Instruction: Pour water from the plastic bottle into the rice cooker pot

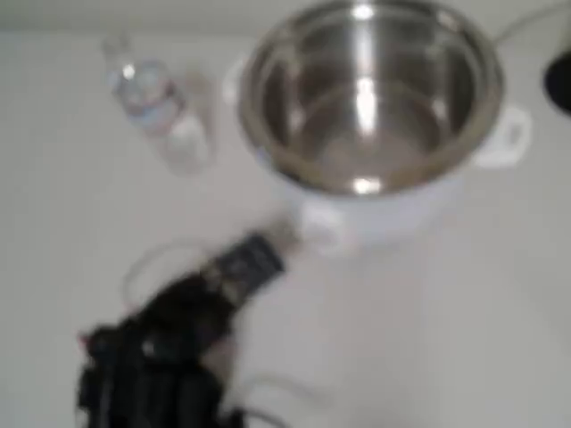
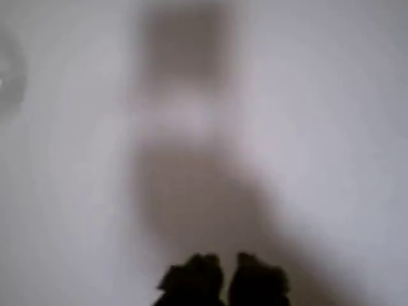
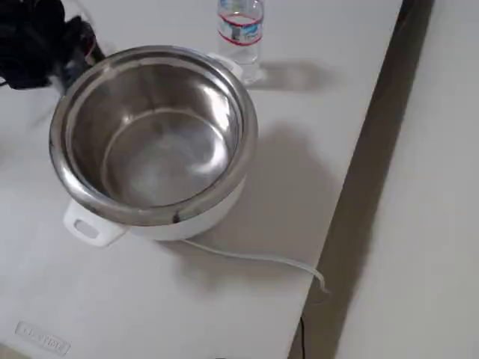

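My gripper (image 2: 224, 280) holds nothing, fingertips nearly together. The bottle (image 1: 150, 100) stands upright beside the pot (image 1: 370, 94), apart from me. It looks light, thin-walled and slippery; I'd grip mid-body at the label.

White table (image 3: 322, 45); white cord (image 3: 254, 258) trailing toward table edge.

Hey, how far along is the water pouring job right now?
Nothing looks done yet. The plastic bottle stands upright on the table beside the rice cooker pot, untouched. The pot's inside looks dry, though glare makes that uncertain. The gripper hangs over bare table holding nothing, its fingertips close together. Reaching, grasping, lifting and pouring are all left.
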Tool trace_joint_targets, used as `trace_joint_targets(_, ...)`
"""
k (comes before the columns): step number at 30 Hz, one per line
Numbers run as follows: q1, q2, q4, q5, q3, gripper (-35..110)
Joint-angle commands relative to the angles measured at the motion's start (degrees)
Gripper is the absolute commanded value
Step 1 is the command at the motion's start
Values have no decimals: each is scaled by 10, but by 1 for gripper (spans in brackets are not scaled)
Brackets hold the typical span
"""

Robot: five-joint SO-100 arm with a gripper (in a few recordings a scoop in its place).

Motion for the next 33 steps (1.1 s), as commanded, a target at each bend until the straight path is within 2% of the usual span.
trace_joint_targets(1,-79,6,-72,-134,-82,17)
trace_joint_targets(4,-89,6,-220,-222,-55,26)
trace_joint_targets(8,-85,7,-494,-316,66,43)
trace_joint_targets(11,-100,-27,-577,-327,88,48)
trace_joint_targets(13,-99,-115,-678,-325,88,50)
trace_joint_targets(15,-88,-270,-838,-327,75,53)
trace_joint_targets(17,-72,-421,-939,-318,22,55)
trace_joint_targets(23,-42,-714,-1103,-306,-149,56)
trace_joint_targets(27,-47,-811,-1139,-308,-214,56)
trace_joint_targets(33,-64,-1004,-1290,-337,-286,57)
